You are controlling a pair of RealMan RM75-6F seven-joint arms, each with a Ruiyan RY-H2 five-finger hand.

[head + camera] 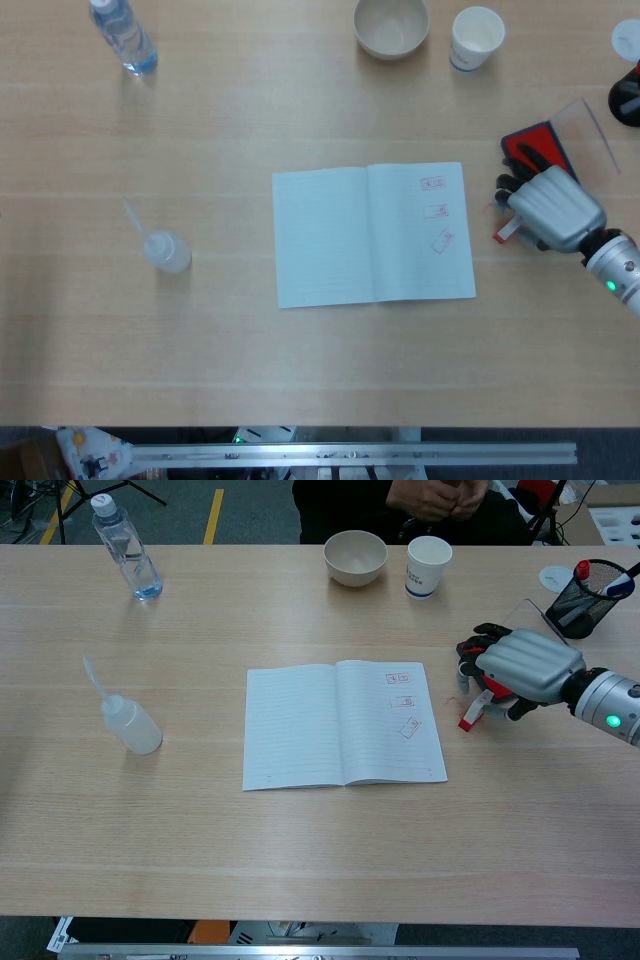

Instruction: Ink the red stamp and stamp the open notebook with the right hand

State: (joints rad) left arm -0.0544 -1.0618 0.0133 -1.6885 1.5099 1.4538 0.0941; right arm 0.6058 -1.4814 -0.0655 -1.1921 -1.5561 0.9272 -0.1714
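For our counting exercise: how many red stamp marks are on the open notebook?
3, all on the notebook's right page, in a column: top, middle, and a tilted lowest one.
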